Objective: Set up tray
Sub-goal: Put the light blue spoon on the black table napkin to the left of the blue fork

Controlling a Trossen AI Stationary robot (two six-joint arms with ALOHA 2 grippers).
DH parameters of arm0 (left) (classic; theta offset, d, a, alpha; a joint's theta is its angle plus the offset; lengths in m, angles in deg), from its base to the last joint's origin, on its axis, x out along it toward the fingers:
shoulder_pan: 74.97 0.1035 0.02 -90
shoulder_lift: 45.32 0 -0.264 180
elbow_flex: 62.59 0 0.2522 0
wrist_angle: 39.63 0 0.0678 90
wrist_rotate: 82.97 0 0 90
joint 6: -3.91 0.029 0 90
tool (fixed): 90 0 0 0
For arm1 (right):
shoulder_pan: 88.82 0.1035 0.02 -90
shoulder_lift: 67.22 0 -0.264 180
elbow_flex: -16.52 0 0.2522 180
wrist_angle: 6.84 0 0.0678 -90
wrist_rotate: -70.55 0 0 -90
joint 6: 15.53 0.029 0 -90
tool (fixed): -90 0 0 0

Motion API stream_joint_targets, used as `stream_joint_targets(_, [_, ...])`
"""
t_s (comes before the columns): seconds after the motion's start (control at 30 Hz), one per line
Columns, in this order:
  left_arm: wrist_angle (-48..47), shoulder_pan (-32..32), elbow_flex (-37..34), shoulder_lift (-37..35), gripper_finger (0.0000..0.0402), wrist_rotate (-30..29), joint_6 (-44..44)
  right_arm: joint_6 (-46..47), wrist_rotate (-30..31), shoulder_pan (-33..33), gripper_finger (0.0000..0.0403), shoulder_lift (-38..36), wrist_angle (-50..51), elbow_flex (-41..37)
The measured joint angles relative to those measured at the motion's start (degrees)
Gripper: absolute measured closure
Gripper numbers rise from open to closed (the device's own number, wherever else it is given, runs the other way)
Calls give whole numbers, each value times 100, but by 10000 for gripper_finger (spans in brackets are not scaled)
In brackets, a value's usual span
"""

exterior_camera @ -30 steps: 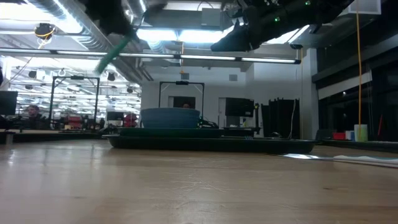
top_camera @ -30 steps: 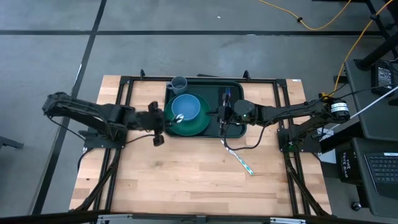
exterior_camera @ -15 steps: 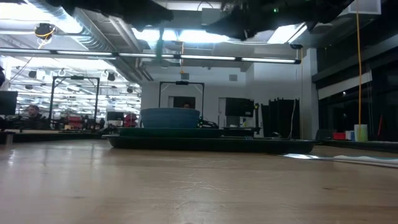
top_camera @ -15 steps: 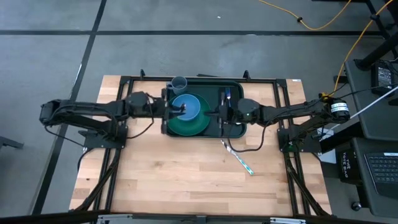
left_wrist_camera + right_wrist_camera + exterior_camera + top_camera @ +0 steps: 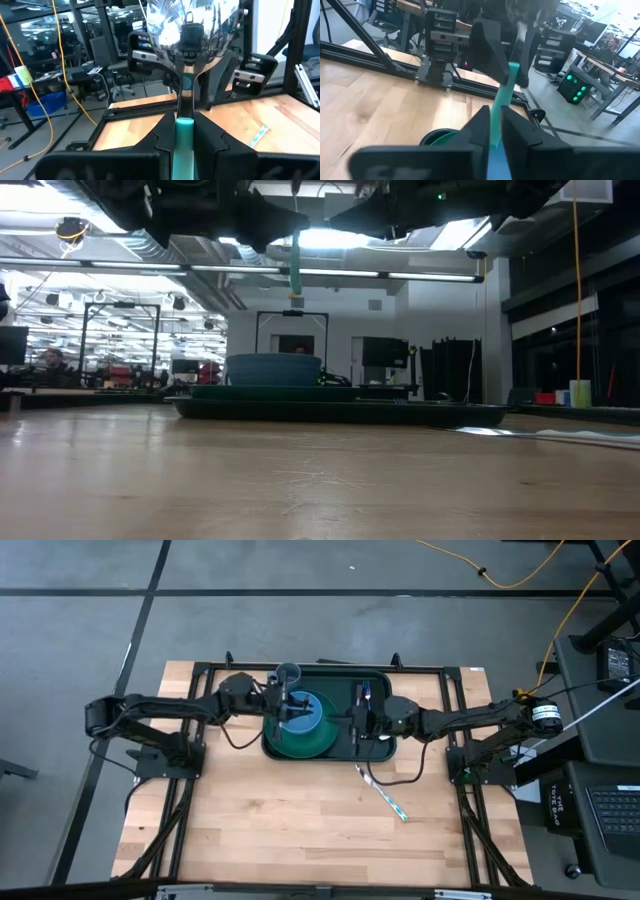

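Note: large dark green rectangular plastic tray (image 5: 378, 680) at table rear centre. Left gripper (image 5: 283, 705) over blue bowl (image 5: 303, 714), fingers clamped on teal-handled metal spoon (image 5: 184, 60). Right gripper (image 5: 358, 721) over tray's right part, empty.

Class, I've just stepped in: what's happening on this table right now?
Both arms are at the dark green tray. The left tool grips a teal-handled spoon above the blue bowl, which sits on the green plate. The right tool is empty over the tray's right side. The spoon is not set down yet.
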Motion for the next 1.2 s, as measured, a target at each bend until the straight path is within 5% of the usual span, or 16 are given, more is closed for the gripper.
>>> stream_joint_targets(0.43, [256, -196, 39, 34, 372, 76, 392, 463, -1, -31, 187, 38, -402, 0])
stream_joint_targets(1.2, [134, -353, 44, 34, 372, -31, 261, 1002, -407, -129, 177, 889, -1696, 0])
